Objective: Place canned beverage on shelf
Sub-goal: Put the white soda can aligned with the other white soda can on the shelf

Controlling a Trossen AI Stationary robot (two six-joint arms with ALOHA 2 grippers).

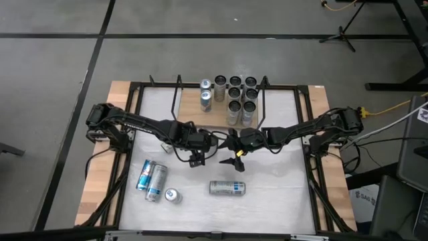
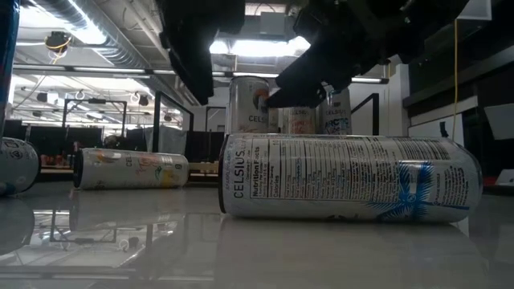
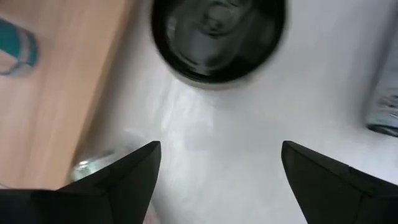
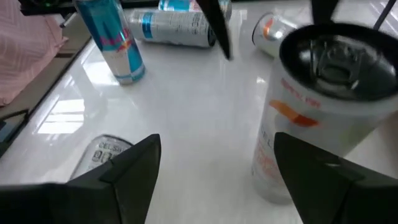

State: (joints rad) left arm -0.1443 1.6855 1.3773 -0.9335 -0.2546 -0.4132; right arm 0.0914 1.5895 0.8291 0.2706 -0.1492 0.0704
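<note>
Both pincers are met near the middle of the surface (image 1: 281, 201), just in front of the shelf (image 1: 221, 117). Left pincer (image 1: 196, 161) is seen released, its two fingers (image 3: 124, 180) spread wide over the white top, with the rim of an upright can (image 3: 217, 37) just ahead of them and nothing held between. Right pincer (image 1: 236, 161) is likewise released, its fingers (image 4: 124, 180) apart, and an upright white and orange can (image 4: 317, 106) stands close before it; whether a fingertip touches that can cannot be told. On the shelf a cluster of upright cans (image 1: 241, 97) is gathered at the right, with two more cans (image 1: 206, 94) to their left. One can (image 1: 227, 188) lies on its side in front of the pincers, well apart from the shelf. Two further cans (image 1: 151, 179) lie side by side at front left, and a small upright can (image 1: 172, 195) stands just beside them.
</note>
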